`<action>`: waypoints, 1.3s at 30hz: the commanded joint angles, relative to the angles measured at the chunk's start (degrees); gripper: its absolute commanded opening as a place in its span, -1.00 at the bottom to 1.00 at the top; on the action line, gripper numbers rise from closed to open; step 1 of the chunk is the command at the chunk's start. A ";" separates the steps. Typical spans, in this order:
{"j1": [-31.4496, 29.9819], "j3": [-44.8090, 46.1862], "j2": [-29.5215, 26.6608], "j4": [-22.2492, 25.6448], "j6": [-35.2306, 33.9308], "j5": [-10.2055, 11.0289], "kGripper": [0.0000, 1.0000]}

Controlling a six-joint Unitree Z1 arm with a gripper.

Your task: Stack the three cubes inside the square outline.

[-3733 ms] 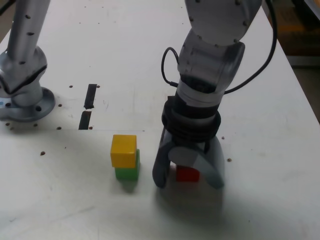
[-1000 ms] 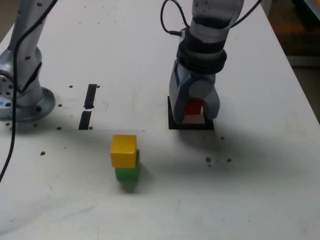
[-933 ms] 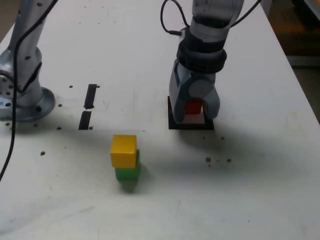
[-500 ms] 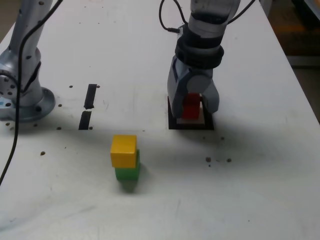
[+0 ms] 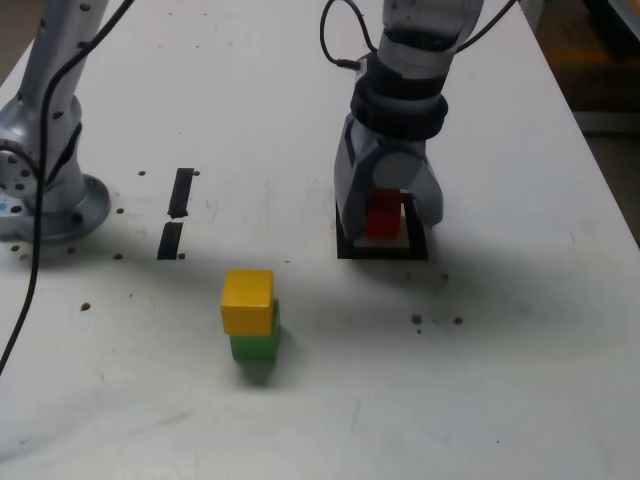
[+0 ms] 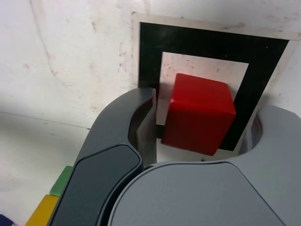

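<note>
white table point(image 5: 300, 60), square outline point(image 5: 345, 250), green cube point(image 5: 255, 347)

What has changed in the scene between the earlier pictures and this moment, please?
The gripper carried the red cube from the near part of the table up into the square outline, set it down and opened its jaws; a gap shows beside the cube in the wrist view. The yellow cube stayed on the green cube, outside the outline.

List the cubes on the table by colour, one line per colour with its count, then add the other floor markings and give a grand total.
Red cube: 1
Yellow cube: 1
Green cube: 1
Square outline: 1
Short black bar marks: 2
Total: 6
</note>
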 commanded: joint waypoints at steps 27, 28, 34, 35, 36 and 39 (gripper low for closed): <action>-9.04 2.10 -22.35 14.51 -6.74 -1.41 0.51; -9.77 2.25 -22.64 14.52 -7.15 -1.72 0.51; -14.85 2.95 -23.68 14.54 -10.21 -3.73 0.51; -15.80 3.00 -23.79 14.54 -10.88 -3.97 0.51; -16.77 3.03 -23.90 14.54 -11.61 -4.17 0.51; -19.78 3.26 -24.17 14.50 -14.38 -4.45 0.51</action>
